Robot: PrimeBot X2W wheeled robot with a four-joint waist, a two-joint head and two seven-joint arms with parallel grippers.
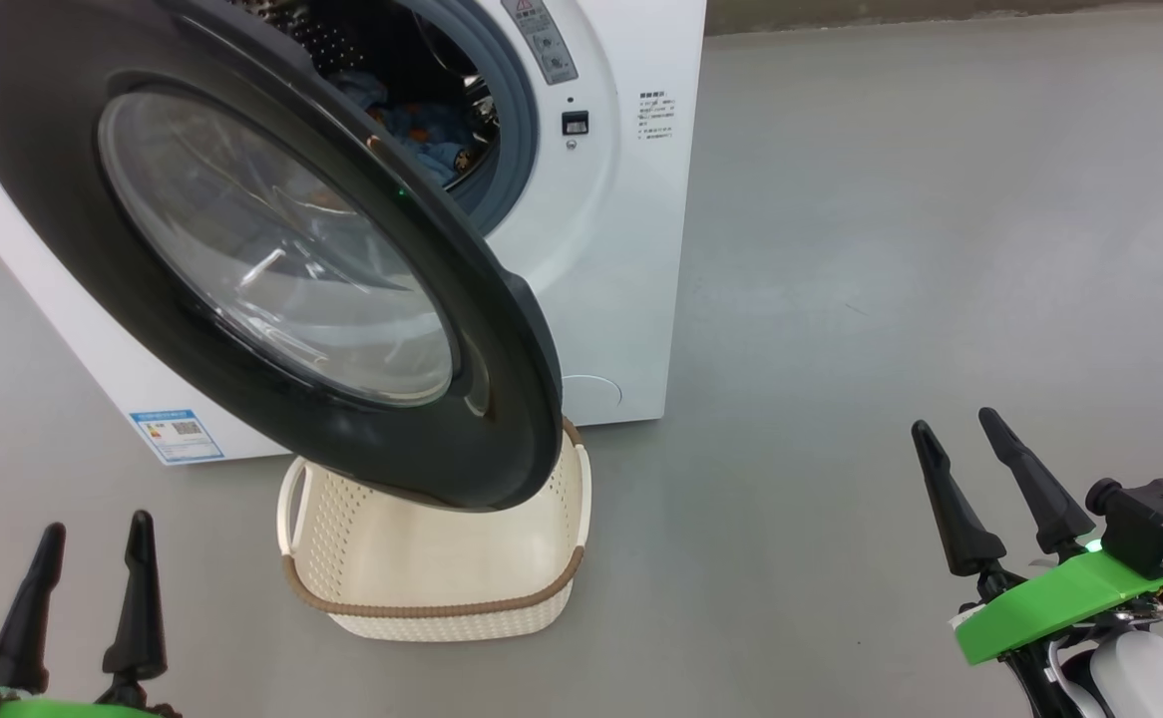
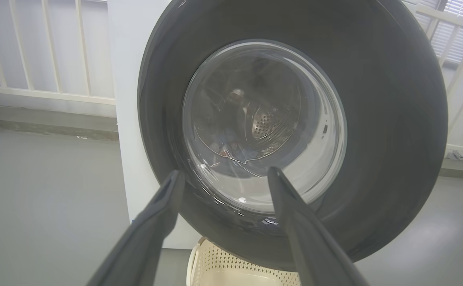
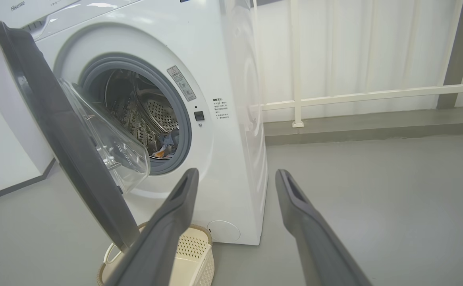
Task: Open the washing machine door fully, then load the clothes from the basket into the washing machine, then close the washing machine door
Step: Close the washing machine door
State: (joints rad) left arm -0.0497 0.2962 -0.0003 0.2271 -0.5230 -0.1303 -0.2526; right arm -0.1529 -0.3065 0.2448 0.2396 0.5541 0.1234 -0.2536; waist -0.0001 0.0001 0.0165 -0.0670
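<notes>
Left gripper [image 1: 98,524]: low at my left, fingers spread wide, nothing held, touching nothing. In the left wrist view they point at the outer face of the washing machine door [image 1: 242,249].

Right gripper [image 1: 954,420]: low at my right over the grey floor [image 1: 891,249], fingers equally wide apart, nothing between them. It is well apart from the machine.

The door stands swung partway out from the washing machine [image 1: 621,249], its glass bowl turned towards the opening.

The clothes [image 1: 432,130]: blue fabric with orange specks, lying inside the steel drum [image 3: 156,115].

The basket [image 1: 442,588] sits on the floor just in front of the machine. In the head view the door's lower edge hides its far rim.
</notes>
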